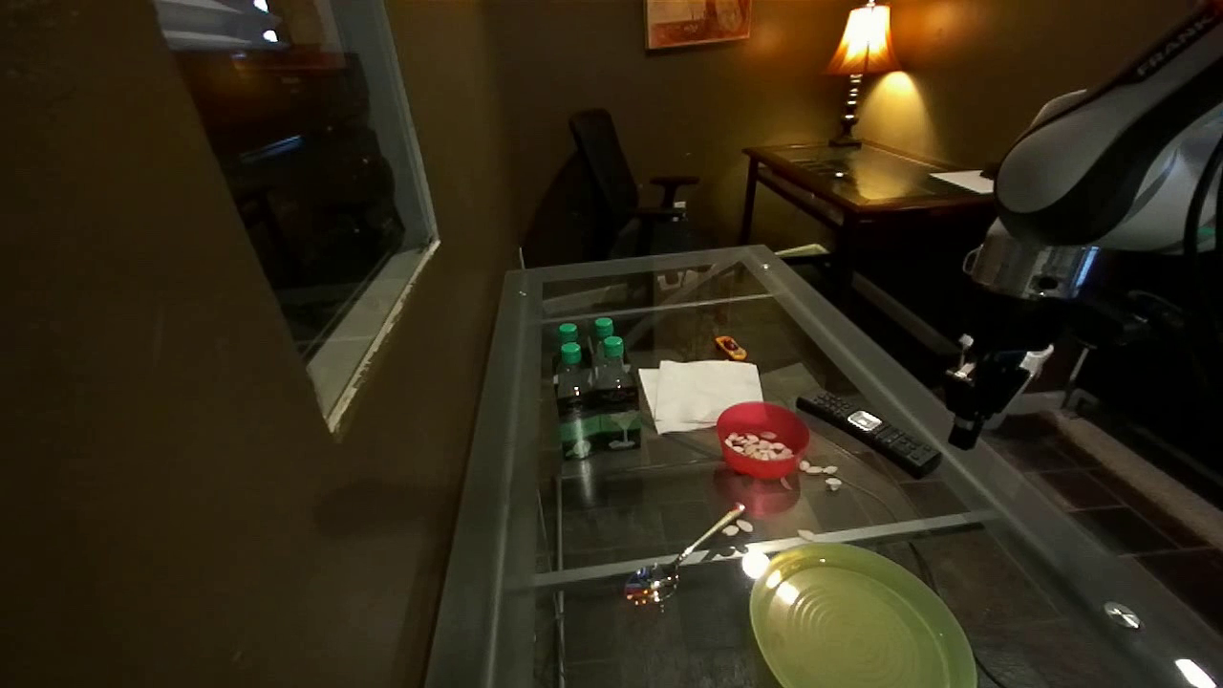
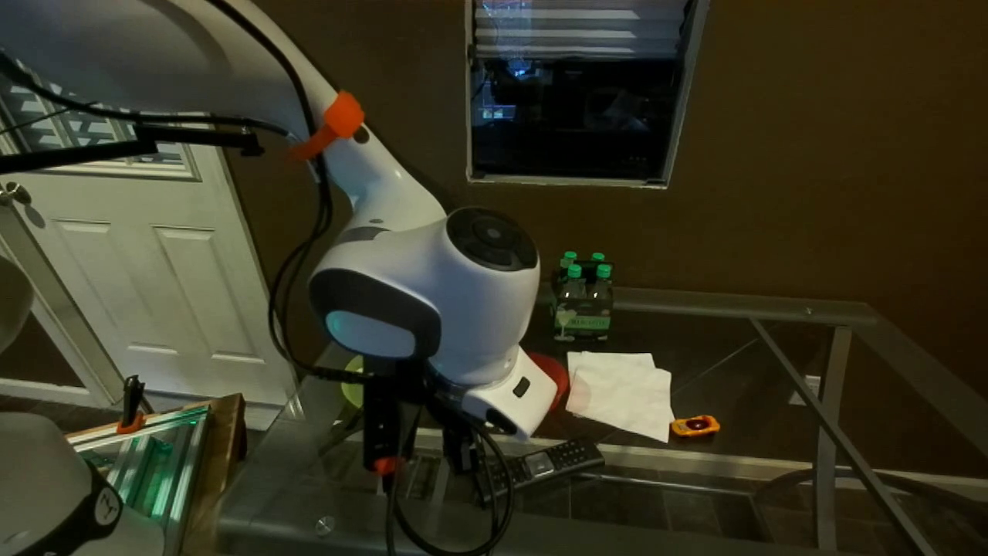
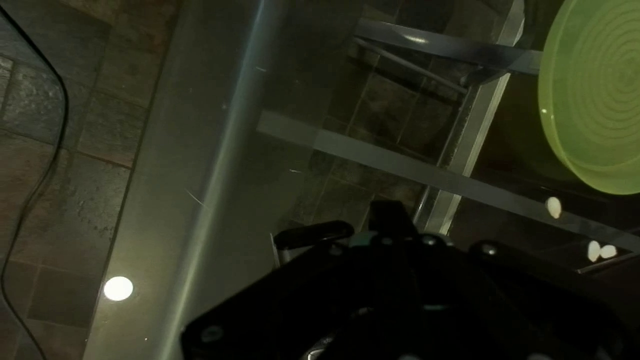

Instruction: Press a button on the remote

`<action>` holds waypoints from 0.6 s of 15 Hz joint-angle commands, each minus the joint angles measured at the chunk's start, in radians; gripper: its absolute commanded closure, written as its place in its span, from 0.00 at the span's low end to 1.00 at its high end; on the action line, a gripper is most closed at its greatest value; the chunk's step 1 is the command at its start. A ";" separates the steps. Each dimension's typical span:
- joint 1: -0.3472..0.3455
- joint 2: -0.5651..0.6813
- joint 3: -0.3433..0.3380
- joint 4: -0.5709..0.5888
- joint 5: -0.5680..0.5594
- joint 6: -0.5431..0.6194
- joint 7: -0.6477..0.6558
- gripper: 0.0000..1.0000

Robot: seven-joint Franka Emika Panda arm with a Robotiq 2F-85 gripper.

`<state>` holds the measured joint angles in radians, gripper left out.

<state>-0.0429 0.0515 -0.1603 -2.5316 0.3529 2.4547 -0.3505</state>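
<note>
At the end of the white Franka arm [image 2: 482, 309], a dark Robotiq gripper [image 1: 965, 435], pointing downward, with fingertips [image 3: 387, 215] together in one narrow block in the wrist view. In an exterior view, hangs just beside one end of the black remote [image 1: 868, 429], apart from it. As for the remote: lies flat near a long edge of the glass-topped table [image 1: 497, 459], carries a silver pad midway along and small buttons toward both ends, and shows in both exterior views. Next to it, a red bowl [image 1: 761, 417] with pale oval pieces [image 1: 757, 446] inside, and more of the same scattered on the glass nearby. Just beside the bowl, overlapping white sheets [image 1: 707, 392], and next to those a dark carrier [image 1: 600, 425] with four upright green-capped bottles [image 1: 611, 373]. Past the sheets, a small orange-yellow object [image 2: 695, 425], too small to name. On the bowl's other side, a metal spoon [image 1: 707, 535] and a green plate [image 1: 860, 621] with concentric rings, in sight again at the edge of the wrist view. Farther out, a black office chair [image 1: 607, 167], a wooden desk [image 1: 889, 182] with a lit lamp [image 1: 864, 50] on top, and a white door [image 2: 177, 289].
</note>
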 commanded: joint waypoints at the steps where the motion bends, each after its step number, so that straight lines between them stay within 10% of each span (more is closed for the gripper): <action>1: -0.027 0.056 0.035 0.010 -0.015 0.070 0.023 1.00; 9: -0.058 0.130 0.063 0.038 -0.014 0.116 0.032 1.00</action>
<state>-0.0712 0.1500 -0.1241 -2.5186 0.3516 2.5564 -0.3401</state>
